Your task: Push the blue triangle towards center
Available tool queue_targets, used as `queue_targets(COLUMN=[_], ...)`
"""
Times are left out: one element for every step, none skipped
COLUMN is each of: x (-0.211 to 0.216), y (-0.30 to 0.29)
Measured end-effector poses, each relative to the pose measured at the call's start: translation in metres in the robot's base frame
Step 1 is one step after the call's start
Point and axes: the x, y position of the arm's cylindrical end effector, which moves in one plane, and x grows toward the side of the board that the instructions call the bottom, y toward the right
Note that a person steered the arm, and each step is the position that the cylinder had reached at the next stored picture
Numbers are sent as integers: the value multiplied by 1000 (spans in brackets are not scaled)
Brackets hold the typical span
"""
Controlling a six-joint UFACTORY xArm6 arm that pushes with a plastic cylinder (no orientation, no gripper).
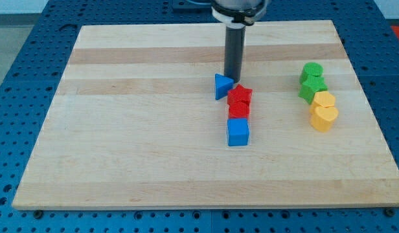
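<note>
Touching my tip (232,78), blue triangle (221,87) points view's right.

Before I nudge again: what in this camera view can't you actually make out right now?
- Contact: my tip sits at the blue triangle's upper right; touching or a hair apart, unclear.
- The two red blocks overlap, so their shapes and boundary blur together.
- The green blocks and yellow blocks crowd together; exact shapes are unclear.
- The arm above the rod is cut off by the view's top.
</note>
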Motion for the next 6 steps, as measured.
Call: queue_targets(x=[0, 2, 22, 23, 23, 23], y=[3, 3, 1, 1, -3, -23])
